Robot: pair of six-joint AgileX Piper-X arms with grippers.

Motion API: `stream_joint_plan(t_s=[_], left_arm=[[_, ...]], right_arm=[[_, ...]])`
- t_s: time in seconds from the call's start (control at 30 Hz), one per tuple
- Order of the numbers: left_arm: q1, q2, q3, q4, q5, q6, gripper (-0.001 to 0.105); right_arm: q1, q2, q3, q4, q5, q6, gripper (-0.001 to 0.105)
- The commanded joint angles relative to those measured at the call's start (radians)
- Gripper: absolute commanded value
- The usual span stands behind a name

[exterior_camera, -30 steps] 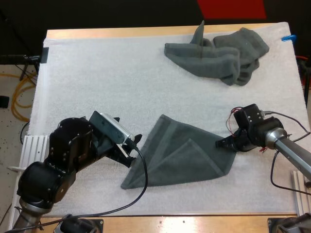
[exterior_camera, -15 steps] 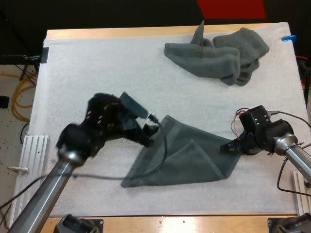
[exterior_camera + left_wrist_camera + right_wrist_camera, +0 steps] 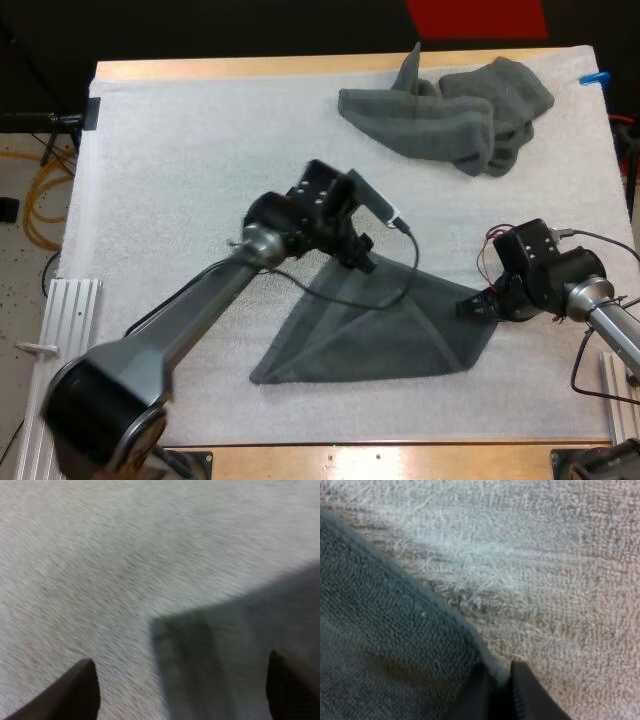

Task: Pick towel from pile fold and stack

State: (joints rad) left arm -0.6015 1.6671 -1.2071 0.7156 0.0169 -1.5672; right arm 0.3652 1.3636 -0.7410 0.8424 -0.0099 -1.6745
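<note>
The towel lies flat on the mat, its long axis running left to right. The right gripper pinches its right corner. The left gripper, jaws spread, hovers over the far corner.

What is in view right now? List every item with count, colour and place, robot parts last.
flat towel: 1, dark grey-green, partly folded, near middle of the mat
crumpled pile: 1, dark grey-green, far right of the mat; how many towels it holds cannot be told
mat: 1, white, covering the table
table: 1, wooden, showing along the far and near edges
left gripper: 1, black, open, over the flat towel's far corner
right gripper: 1, black, shut on the flat towel's right-hand corner
</note>
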Motion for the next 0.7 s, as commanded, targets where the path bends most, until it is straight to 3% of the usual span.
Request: stream_joint_plan(t_s=[0.0, 0.13, 0.47, 0.67], left_arm=[[-0.012, 0.036, -0.032, -0.011, -0.069, 0.010, 0.066], [-0.018, 0.140, -0.081, -0.009, -0.127, 0.024, 0.066], [-0.018, 0.300, -0.163, 0.078, -0.134, 0.031, 0.066], [-0.018, 0.338, -0.178, 0.133, -0.134, 0.031, 0.052]], right_arm=[[0.002, -0.005, -0.001, 0.010, 0.010, -0.008, 0.000], [0.002, -0.005, -0.001, 0.012, 0.010, -0.013, 0.000], [0.002, -0.005, -0.001, 0.012, 0.010, -0.013, 0.000], [0.002, -0.005, -0.001, 0.012, 0.010, -0.013, 0.000]])
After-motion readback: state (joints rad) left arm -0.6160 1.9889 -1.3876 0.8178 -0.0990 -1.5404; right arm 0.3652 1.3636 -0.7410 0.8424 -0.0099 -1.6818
